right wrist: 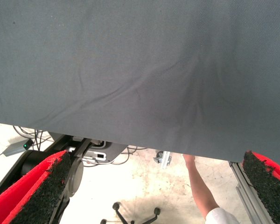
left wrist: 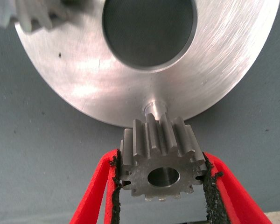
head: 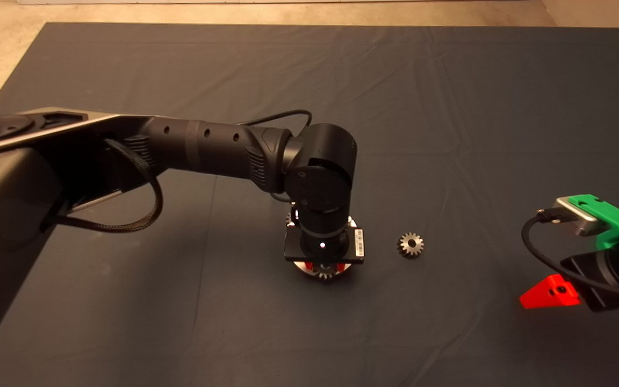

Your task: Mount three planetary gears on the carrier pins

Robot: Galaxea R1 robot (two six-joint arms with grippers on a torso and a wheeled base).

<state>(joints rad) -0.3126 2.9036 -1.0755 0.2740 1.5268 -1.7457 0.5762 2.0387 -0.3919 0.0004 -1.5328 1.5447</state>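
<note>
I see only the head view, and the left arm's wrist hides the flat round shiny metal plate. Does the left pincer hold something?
Observer: Yes, the left pincer is shut on a small silvery-grey toothed metal gear.
Operator: Is it on a pin?
Observer: Not yet; the short silver cylindrical pin stands bare beside the gear, at the plate rim.
Operator: And the right pincer?
Observer: The right pincer is open and empty, above the dark mat edge.
</note>
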